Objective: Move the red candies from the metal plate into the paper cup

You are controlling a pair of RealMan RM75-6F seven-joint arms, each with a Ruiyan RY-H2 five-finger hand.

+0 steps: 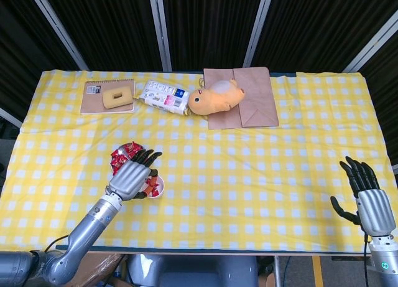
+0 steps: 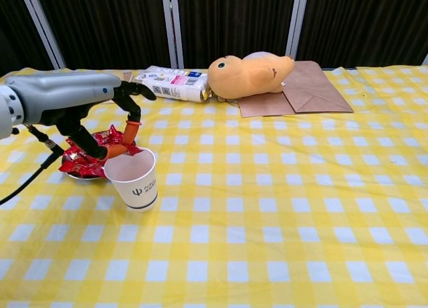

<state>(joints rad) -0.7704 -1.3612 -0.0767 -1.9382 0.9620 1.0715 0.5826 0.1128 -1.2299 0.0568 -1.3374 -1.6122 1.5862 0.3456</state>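
The metal plate (image 1: 114, 167) (image 2: 69, 172) sits near the table's front left, heaped with red candies (image 1: 125, 152) (image 2: 83, 162). Just to its right stands the white paper cup (image 1: 156, 190) (image 2: 134, 182), upright, and the head view shows red pieces inside it. My left hand (image 1: 132, 177) (image 2: 110, 101) hovers over the plate and the cup's rim with its dark fingers curled downward. In the chest view they pinch a red-orange candy (image 2: 129, 145) right above the cup's mouth. My right hand (image 1: 367, 197) appears only in the head view, at the front right edge, fingers spread and empty.
Along the far side lie a notebook (image 1: 107, 96) with a yellow sponge on it, a white snack packet (image 1: 165, 97) (image 2: 171, 85), an orange plush toy (image 1: 214, 98) (image 2: 247, 74) and a brown paper bag (image 1: 249, 100) (image 2: 307, 87). Yellow checked cloth covers the table.
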